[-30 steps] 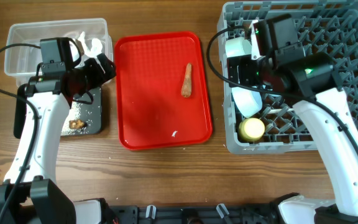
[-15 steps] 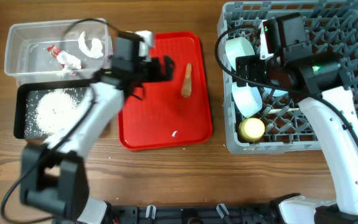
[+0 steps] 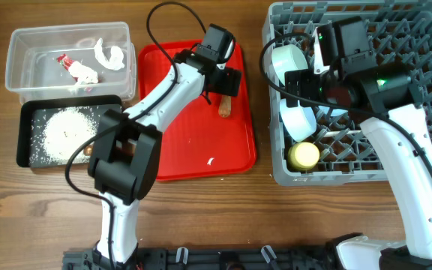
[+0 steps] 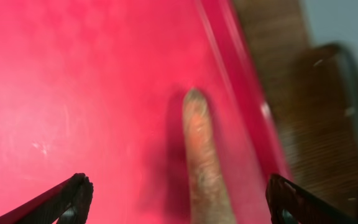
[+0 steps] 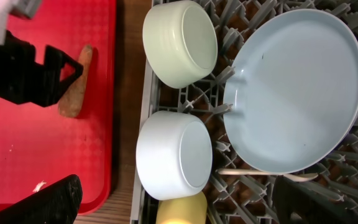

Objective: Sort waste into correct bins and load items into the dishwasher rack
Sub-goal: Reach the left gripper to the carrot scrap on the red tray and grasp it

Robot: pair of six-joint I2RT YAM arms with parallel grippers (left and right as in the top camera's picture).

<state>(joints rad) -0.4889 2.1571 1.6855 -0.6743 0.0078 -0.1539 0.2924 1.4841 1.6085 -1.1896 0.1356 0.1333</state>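
Note:
The orange-brown carrot-like stick (image 3: 226,98) lies on the red tray (image 3: 186,135). My left gripper (image 3: 227,81) hovers over its upper end, open and empty. In the left wrist view the stick (image 4: 201,155) lies between the two spread fingertips (image 4: 73,196). My right gripper (image 5: 191,202) is open and empty above the grey rack (image 3: 411,45). The rack holds two pale bowls (image 5: 179,43) (image 5: 174,155), the plate (image 5: 294,87), the yellow cup (image 3: 304,155) and the white spoon (image 5: 266,174). The clear bin (image 3: 21,71) holds a wrapper (image 3: 70,64) and crumpled paper (image 3: 107,52). The black bin (image 3: 25,135) holds rice.
A small white scrap (image 3: 210,160) lies on the tray's lower part. The left arm stretches from the table's front across the black bin and the tray. A strip of bare wood separates the tray from the rack.
My left arm has swung right from the bins onto the red tray and now sits open over the carrot-like stick. My right arm has barely moved.

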